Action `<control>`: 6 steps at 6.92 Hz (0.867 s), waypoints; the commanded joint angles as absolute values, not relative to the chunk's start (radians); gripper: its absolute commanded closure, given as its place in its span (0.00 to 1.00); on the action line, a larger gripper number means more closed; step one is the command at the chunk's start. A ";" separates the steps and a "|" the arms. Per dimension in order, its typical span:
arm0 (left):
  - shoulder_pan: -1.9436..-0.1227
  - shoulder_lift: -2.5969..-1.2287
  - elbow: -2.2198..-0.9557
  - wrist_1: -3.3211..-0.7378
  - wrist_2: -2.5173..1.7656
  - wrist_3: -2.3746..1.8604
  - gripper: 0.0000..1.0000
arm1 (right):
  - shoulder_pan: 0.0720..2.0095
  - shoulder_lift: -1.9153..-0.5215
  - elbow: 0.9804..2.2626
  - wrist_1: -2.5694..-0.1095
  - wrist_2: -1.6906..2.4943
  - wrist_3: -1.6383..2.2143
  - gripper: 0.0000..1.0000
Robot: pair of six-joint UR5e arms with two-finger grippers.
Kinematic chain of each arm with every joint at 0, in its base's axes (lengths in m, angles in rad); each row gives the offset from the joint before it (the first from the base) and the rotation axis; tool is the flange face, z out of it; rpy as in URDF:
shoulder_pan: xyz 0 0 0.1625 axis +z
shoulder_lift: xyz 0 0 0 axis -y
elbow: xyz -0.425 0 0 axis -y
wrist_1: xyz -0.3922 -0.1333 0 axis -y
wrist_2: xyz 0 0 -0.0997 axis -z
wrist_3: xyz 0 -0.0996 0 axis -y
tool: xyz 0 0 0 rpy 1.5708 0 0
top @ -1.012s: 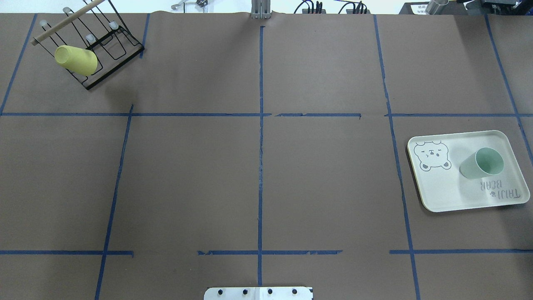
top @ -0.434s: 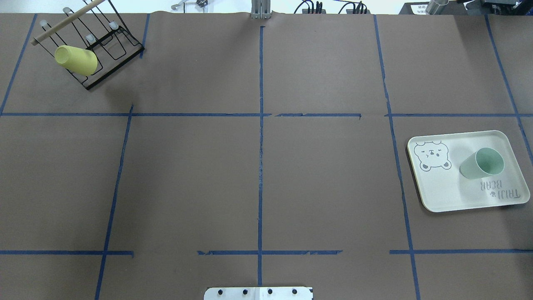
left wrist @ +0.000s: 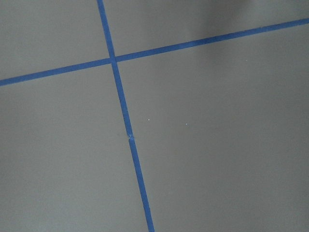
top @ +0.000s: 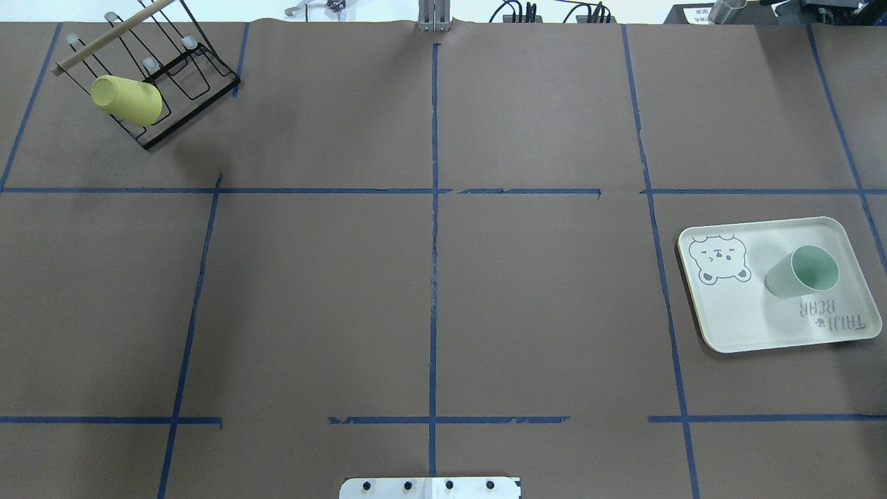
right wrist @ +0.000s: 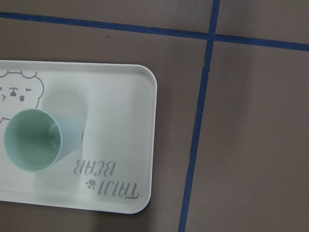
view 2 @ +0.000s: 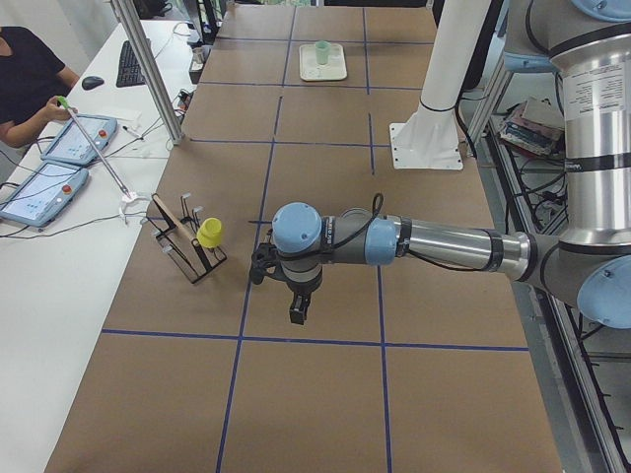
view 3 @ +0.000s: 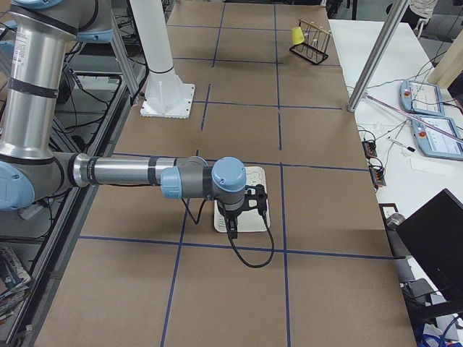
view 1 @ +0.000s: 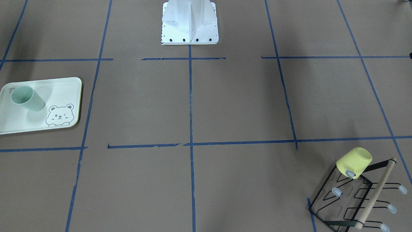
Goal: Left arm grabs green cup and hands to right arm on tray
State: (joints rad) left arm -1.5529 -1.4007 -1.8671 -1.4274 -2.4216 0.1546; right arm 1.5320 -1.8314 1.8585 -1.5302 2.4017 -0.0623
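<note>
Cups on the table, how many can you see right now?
2. The green cup stands upright on the tray at the robot's right; the yellow cup sits tilted on the wire rack, far left corner. No other shows.

At the right of the overhead frame, the small pale mint-green plastic tumbler was plain. The cream-green rectangular plastic tray bore a grey bear drawing and grey lettering. Upper left were a plain yellow plastic cup and a black wire rack. Blue tape lines gridded the brown paper table covering.
</note>
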 commanded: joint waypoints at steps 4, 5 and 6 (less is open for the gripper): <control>-1.552 -1.402 -1.865 -1.362 -2.427 0.074 0.00 | 1.517 -1.824 1.858 -1.537 2.379 -0.049 0.00; -1.552 -1.402 -1.868 -1.364 -2.425 0.078 0.00 | 1.510 -1.830 1.852 -1.540 2.384 -0.049 0.00; -1.551 -1.402 -1.867 -1.367 -2.418 0.081 0.00 | 1.505 -1.835 1.852 -1.557 2.385 -0.049 0.00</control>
